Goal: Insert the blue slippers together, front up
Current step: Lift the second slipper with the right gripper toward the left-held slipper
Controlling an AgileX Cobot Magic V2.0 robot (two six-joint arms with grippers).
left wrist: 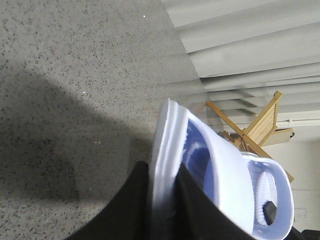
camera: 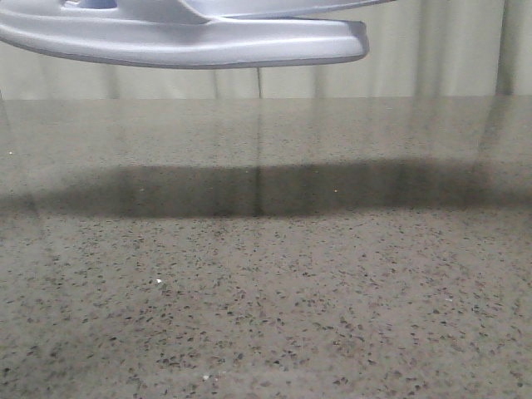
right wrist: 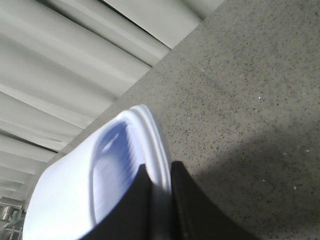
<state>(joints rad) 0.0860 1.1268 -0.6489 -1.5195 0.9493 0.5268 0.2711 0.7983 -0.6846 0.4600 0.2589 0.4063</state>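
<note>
While clamped, end effectors [left wrist: 162, 200] grip slippers [left wrist: 220, 185].

The left gripper [left wrist: 162, 200] is clamping the edge of a blue slipper [left wrist: 220, 180], one dark finger [left wrist: 127, 210] pressing on the outer side of the sole and the other lying inside against the footbed. The right gripper [right wrist: 157, 200] is pinching the rim of the other slipper [right wrist: 100, 185] in the same way, its two black fingers [right wrist: 192, 205] sitting on either side of the sole edge. Both grippers are holding their loads clear above the bench [camera: 266, 299].
</note>
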